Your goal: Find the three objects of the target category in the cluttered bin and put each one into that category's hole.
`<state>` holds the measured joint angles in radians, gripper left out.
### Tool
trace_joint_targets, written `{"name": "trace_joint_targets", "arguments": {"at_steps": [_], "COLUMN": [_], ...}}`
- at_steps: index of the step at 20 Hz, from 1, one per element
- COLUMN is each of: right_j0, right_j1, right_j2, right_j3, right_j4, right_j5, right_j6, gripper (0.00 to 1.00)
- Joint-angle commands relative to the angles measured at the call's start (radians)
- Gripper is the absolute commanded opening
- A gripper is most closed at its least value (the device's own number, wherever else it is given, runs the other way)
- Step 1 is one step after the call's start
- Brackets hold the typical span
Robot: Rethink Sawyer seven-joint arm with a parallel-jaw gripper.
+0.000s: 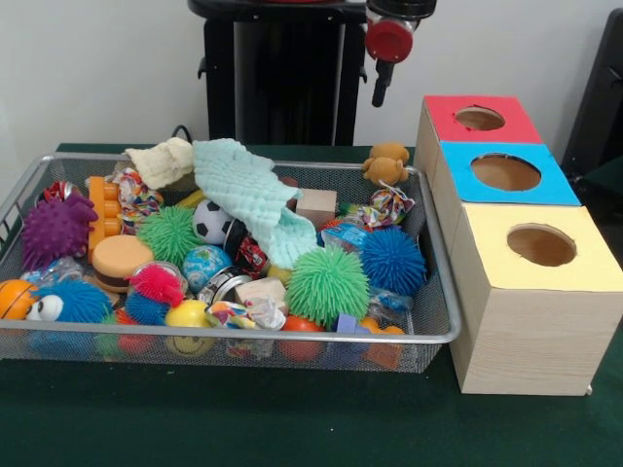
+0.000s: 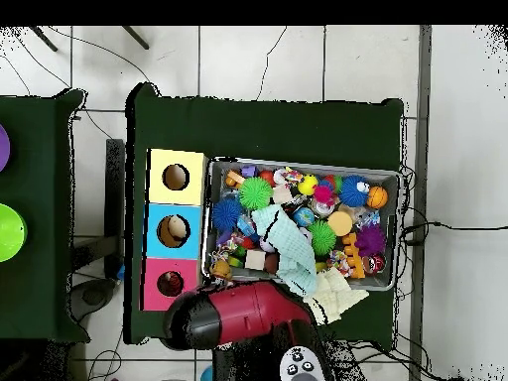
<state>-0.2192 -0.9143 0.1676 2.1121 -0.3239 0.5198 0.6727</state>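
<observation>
Gripper [image 1: 382, 94] hangs high at the far edge of the counter [image 1: 292, 428], well above everything; only a dark tip under a red joint shows, so I cannot tell whether it is spread or clenched, and nothing visibly hangs from it. In the overhead view the red arm [image 2: 248, 313] covers it.

Wire bin [image 1: 443, 321] lies below and nearer the camera than the gripper, mostly to its left in the front view. Contents, heaped: spiky balls in green [image 1: 327, 284], blue [image 1: 393, 260] and purple [image 1: 56, 230], a small soccer ball [image 1: 211, 221], wooden blocks [image 1: 315, 206], and a pale green cloth [image 1: 251, 195] draped over the middle. The target category is not evident.

Sorting box [image 1: 526, 292] stands just beside the bin, below and right of the gripper. Red hole [image 1: 479, 118] is nearest it, then blue [image 1: 505, 172], and yellow [image 1: 541, 244] farthest. Whether anything lies inside, I cannot tell.
</observation>
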Motion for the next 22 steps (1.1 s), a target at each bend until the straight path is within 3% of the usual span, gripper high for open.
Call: {"name": "trace_joint_targets", "arguments": {"at_steps": [1, 4, 6, 9, 11, 16, 22], "right_j0": [-0.088, -0.161, -0.175, -0.134, -0.122, -0.102, -0.124], "right_j1": [-0.012, -0.082, -0.072, 0.002, 0.044, 0.145, 0.180], "right_j2": [0.045, 0.084, 0.099, 0.088, 0.079, 0.051, 0.097], "right_j3": [-0.038, -0.034, -0.023, -0.004, -0.011, -0.032, 0.015], "right_j4": [-0.055, -0.020, -0.015, -0.044, -0.061, -0.094, -0.037], "right_j5": [0.105, 0.194, 0.169, 0.051, 0.012, -0.089, -0.171], "right_j6": [0.013, -0.078, -0.053, 0.072, 0.105, 0.154, 0.178], "gripper": [1.00, 1.00, 1.00, 1.00, 1.00, 1.00, 1.00]}}
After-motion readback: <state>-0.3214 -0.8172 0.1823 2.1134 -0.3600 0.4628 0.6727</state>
